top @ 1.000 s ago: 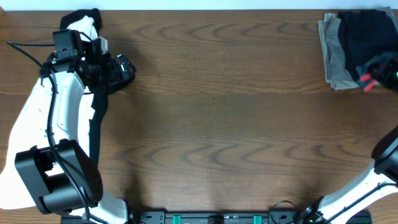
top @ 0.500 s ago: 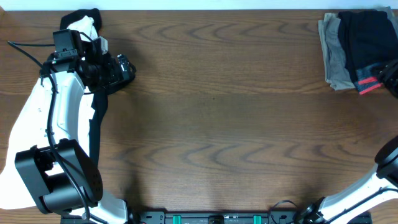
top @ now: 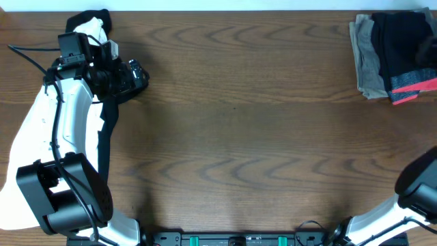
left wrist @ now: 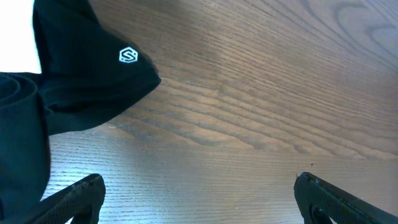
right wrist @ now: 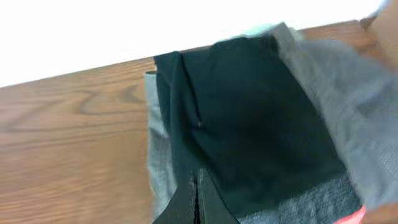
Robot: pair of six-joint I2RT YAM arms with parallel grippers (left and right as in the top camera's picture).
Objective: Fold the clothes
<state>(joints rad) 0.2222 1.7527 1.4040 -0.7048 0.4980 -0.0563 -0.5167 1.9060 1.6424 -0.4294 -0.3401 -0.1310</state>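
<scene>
Looking from the left edge of the table [top: 239,123]: a white cloth [top: 13,178] lies spread there, with the left arm [top: 68,116] reaching over it toward the far left corner. A black cloth [left wrist: 81,81] sits partly under that arm, and a narrow strip of it trails down along the arm's right side in the overhead view. The left wrist view shows a small white logo [left wrist: 128,56] on a rounded fold of this cloth. The left claw [left wrist: 199,196] is just beside the black cloth. Its fingers are spread wide, one tip at each lower corner of the wrist view, with only bare wood between them, so nothing is gripped. The middle of the table shows wood grain only. At the far right corner the black trousers [top: 406,41] lie folded into a compact stack. Their grey waistband [top: 413,87], edged in coral red, is on the near side. The stack rests on a pair of folded grey-olive trousers [top: 365,61], whose edge sticks out to the left. The right arm [top: 416,195] enters at the lower right. The right claw [right wrist: 196,190] is above the black trousers with its fingers pressed together, and no cloth is visible between them. Cannot tell whether the tips touch the cloth.
</scene>
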